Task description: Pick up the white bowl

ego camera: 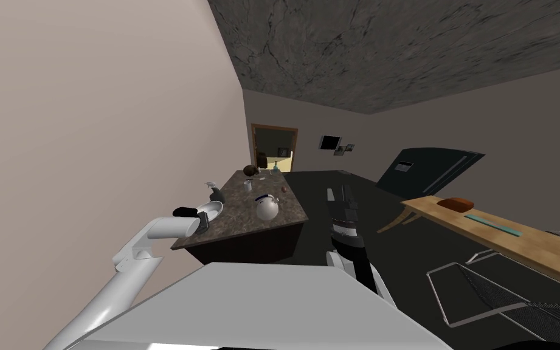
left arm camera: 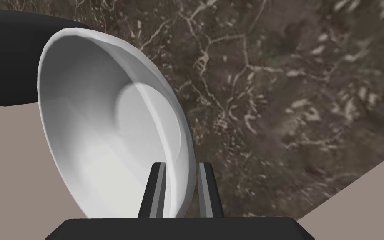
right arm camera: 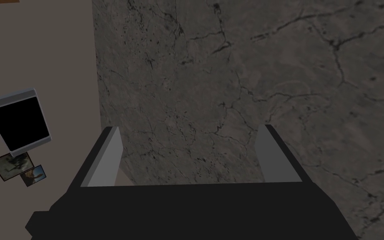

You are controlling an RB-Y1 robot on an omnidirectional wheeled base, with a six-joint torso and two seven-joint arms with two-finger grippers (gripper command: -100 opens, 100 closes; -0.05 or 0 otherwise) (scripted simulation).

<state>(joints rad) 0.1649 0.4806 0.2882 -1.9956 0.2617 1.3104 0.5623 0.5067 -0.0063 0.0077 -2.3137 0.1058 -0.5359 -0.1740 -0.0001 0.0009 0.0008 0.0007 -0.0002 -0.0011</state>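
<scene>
Bowl [left arm camera: 111,137] sits at eleven o'clock from me, tipped up on its edge over the worktop [left arm camera: 270,104]. My left claw [left arm camera: 181,164] is clamped on its rim, one finger on each side, so it won't slip. My right claw [right arm camera: 191,127] is wide apart, holding nothing.

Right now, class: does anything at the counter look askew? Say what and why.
The white bowl is tipped on edge, not sitting flat: the left tool pinches its rim over the brown marbled counter. Nothing else stands out.
</scene>
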